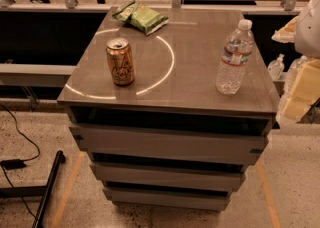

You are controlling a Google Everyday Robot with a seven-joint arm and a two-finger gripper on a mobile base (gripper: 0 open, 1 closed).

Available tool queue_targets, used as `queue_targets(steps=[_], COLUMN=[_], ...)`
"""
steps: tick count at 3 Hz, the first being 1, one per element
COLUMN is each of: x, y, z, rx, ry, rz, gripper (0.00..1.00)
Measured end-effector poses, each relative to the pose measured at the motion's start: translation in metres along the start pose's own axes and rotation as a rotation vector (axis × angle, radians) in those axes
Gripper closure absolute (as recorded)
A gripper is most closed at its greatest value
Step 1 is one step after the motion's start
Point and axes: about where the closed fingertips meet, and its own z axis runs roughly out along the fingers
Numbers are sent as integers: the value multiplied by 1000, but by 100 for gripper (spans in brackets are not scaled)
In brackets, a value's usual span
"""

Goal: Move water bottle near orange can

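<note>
The water bottle point(234, 58) is clear ribbed plastic with a white cap and a white-and-red label band. It stands upright near the right front of the grey table top point(190, 42). The orange can point(120, 61) stands upright at the left front of the top, well apart from the bottle. My gripper point(301, 91) shows as pale cream parts at the right edge of the view. It is off the table's right side, a little right of the bottle and not touching it.
A green snack bag point(141, 17) lies at the back left of the top. A bright ring of light curves across the surface. Small clear bottles point(276, 66) stand beyond the right edge. A desk with clutter runs along the back. Cables and a black pole point(47, 189) lie on the floor at left.
</note>
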Motion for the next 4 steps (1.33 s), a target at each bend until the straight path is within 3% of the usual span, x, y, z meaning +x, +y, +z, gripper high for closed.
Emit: queue_targets(steps=[1, 2, 3, 4], x=[0, -1, -2, -8], y=[0, -17, -56, -77], z=[0, -8, -18, -19], rx=[0, 41, 99, 106], ry=[0, -42, -161, -256], rz=[0, 13, 25, 37], gripper=[0, 0, 0, 0])
